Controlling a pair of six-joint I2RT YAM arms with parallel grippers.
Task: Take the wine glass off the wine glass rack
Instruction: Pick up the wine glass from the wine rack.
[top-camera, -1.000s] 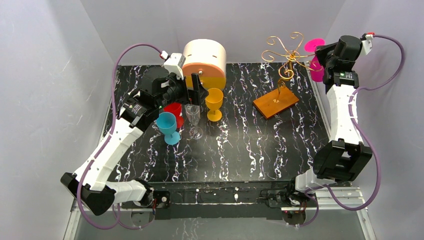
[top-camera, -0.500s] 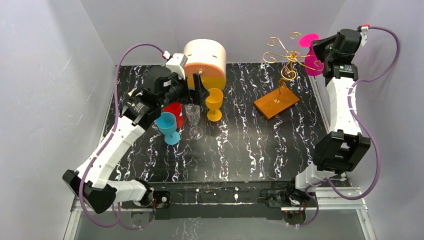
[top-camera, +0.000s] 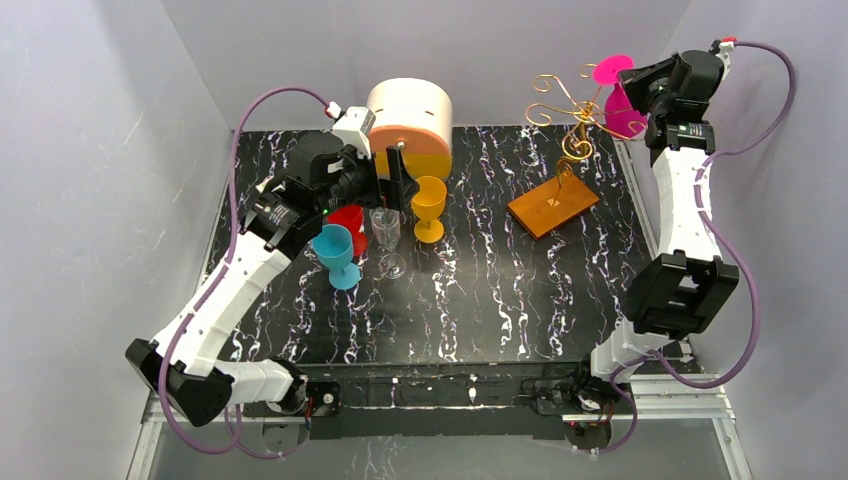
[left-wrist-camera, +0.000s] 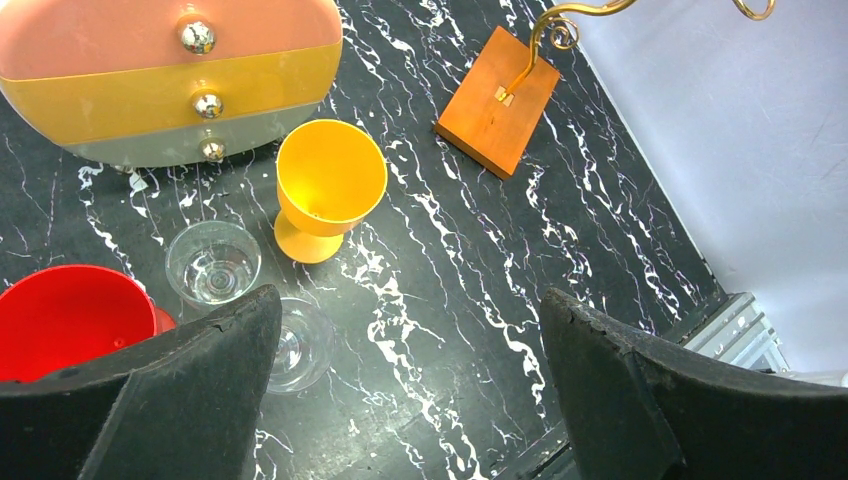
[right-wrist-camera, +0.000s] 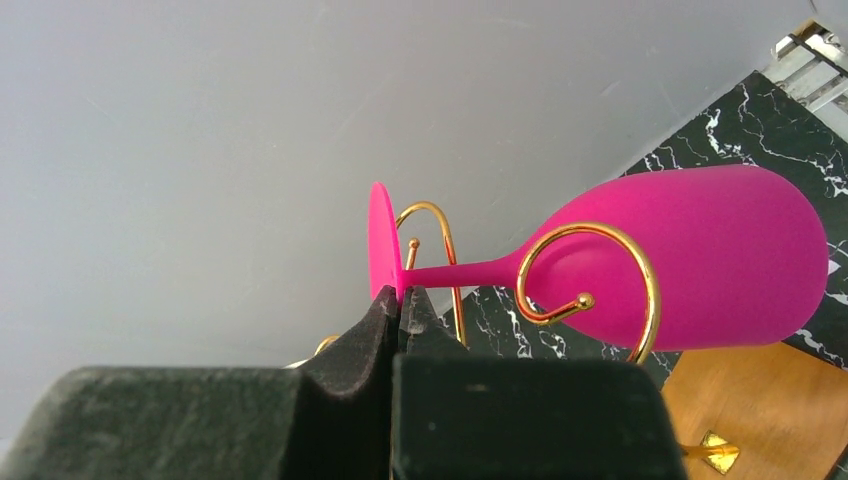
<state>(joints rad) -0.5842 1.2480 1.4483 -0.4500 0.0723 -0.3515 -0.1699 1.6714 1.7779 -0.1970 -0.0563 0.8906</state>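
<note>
The wine glass (top-camera: 625, 112) is magenta; in the right wrist view its bowl (right-wrist-camera: 720, 260) lies sideways with the stem crossing a gold scroll. My right gripper (right-wrist-camera: 401, 297) is shut on the rim of its round foot, high at the back right (top-camera: 636, 85). The wine glass rack (top-camera: 565, 95) is thin gold wire on an orange-brown wooden base (top-camera: 552, 205). I cannot tell whether the stem still rests on the scroll arm (right-wrist-camera: 640, 270). My left gripper (left-wrist-camera: 408, 300) hangs open over the cups at the left, holding nothing.
A round cream-and-orange drawer box (top-camera: 408, 125) stands at the back. Before it are a yellow goblet (top-camera: 428, 205), a clear glass (top-camera: 386, 235), a red cup (top-camera: 347, 220) and a blue goblet (top-camera: 333, 250). Grey walls close in on both sides.
My right gripper has lifted the magenta glass upward and tilted it beside the rack's scrolls. The left arm has stayed where it was.
</note>
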